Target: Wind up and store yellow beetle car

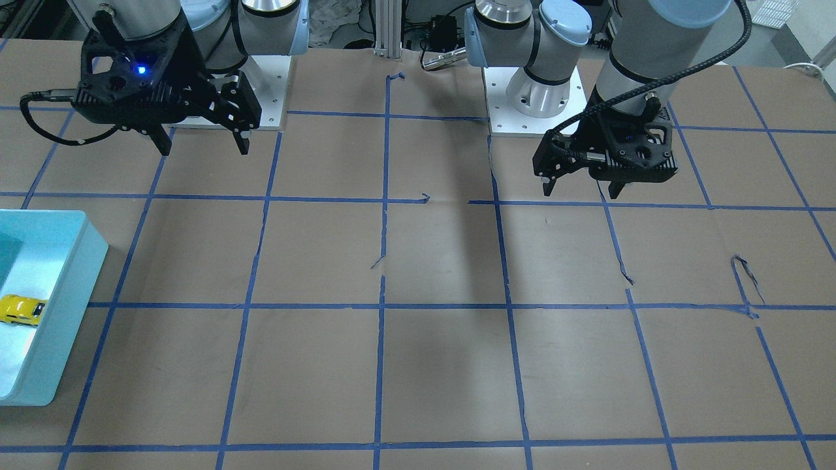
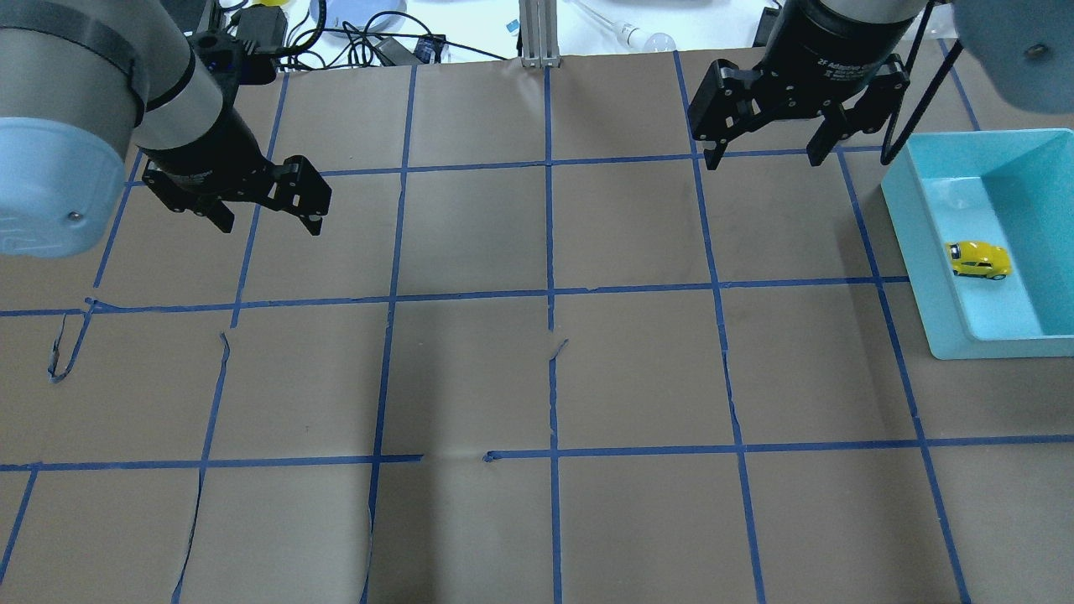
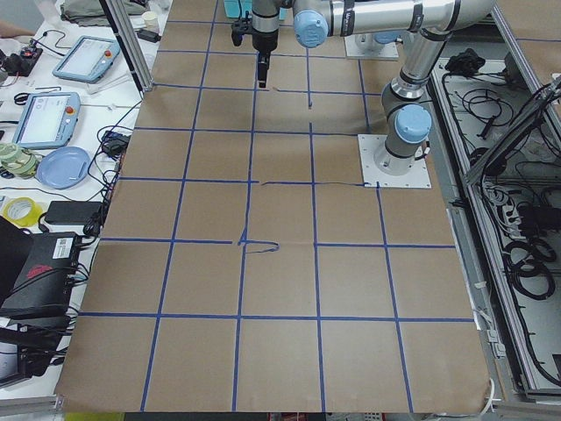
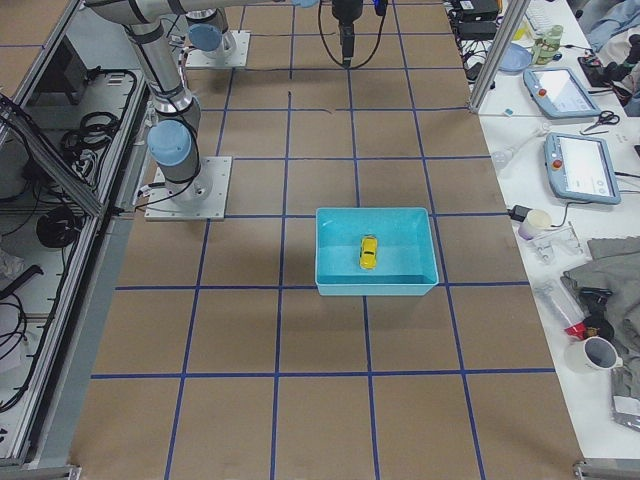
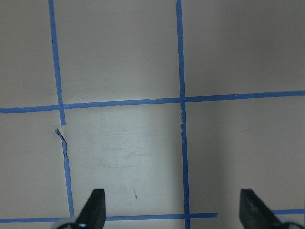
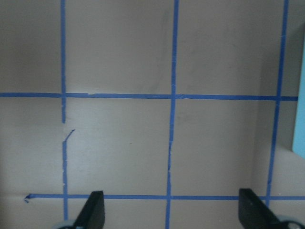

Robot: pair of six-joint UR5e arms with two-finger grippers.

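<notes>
The yellow beetle car (image 2: 977, 259) lies on the floor of a teal bin (image 2: 910, 243) at the table's right side. It also shows in the front view (image 1: 21, 309) and in the right side view (image 4: 369, 252). My right gripper (image 2: 763, 162) is open and empty, raised above the table to the left of the bin; it also shows in the front view (image 1: 204, 150) and its wrist view (image 6: 174, 212). My left gripper (image 2: 270, 225) is open and empty, raised over the table's left side, far from the car (image 1: 581, 193) (image 5: 174, 212).
Brown paper with a blue tape grid (image 2: 550, 294) covers the table. The bin's edge (image 6: 300, 119) shows at the right of the right wrist view. Cables and devices (image 2: 369, 38) lie past the far edge. Side benches hold tablets (image 4: 580, 165) and cups.
</notes>
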